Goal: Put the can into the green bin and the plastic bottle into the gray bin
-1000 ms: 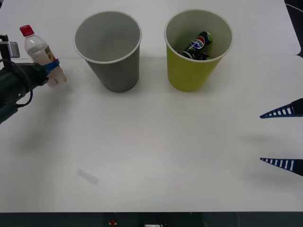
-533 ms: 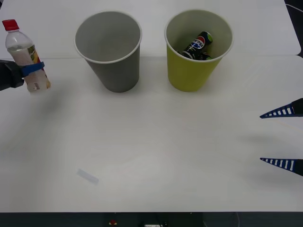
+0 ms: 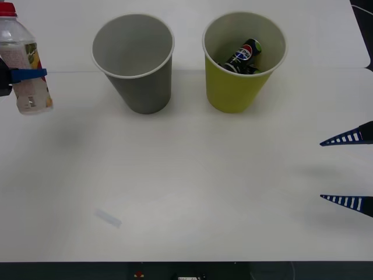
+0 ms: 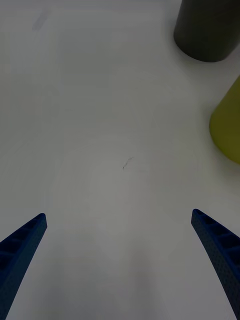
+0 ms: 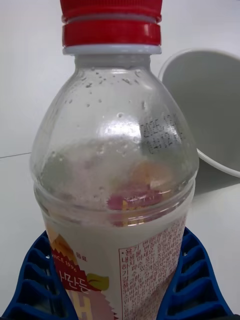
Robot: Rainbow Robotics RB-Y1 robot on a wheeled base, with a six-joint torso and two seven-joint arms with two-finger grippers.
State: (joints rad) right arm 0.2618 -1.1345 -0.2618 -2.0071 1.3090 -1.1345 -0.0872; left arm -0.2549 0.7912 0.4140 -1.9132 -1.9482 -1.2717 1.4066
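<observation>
Two tapered cup-shaped bins, gray [image 3: 135,61] and yellow-green [image 3: 242,64], stand on a white tabletop [image 3: 192,186]; the left claw [image 3: 23,74] grasps a clear red-capped plastic bottle [image 3: 23,64], apparently lifted; the right claw [image 3: 348,170] is spread wide.

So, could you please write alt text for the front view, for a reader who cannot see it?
The left gripper holds a clear red-capped plastic bottle upright above the white table, left of an empty gray tapered bin. A dark Pepsi can lies inside the yellow-green bin; the right gripper waits open at right.
</observation>
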